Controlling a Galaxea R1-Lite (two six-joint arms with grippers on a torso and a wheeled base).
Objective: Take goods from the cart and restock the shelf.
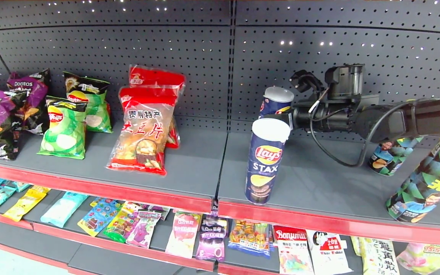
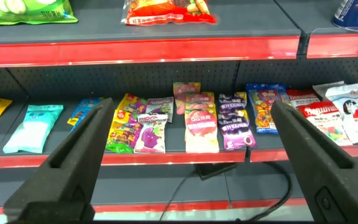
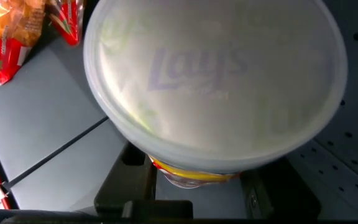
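Observation:
Two blue chips cans stand on the grey upper shelf (image 1: 319,183) just right of its seam. The front can (image 1: 266,162) is upright near the red edge. Behind it, the rear can (image 1: 276,101) sits between the fingers of my right gripper (image 1: 278,116), which comes in from the right and is shut on its body. In the right wrist view, that can's white lid (image 3: 216,81) is very close, with my right gripper (image 3: 201,183) around the body below it. My left gripper (image 2: 191,106) is open and holds nothing, facing the lower shelf (image 2: 166,158).
Two green chips cans (image 1: 426,179) (image 1: 390,154) lean at the shelf's right end. Red snack bags (image 1: 145,130) and green and purple chip bags (image 1: 65,128) fill the left half. Candy packets (image 2: 197,121) lie along the lower shelf. Pegboard (image 1: 166,49) backs the shelf.

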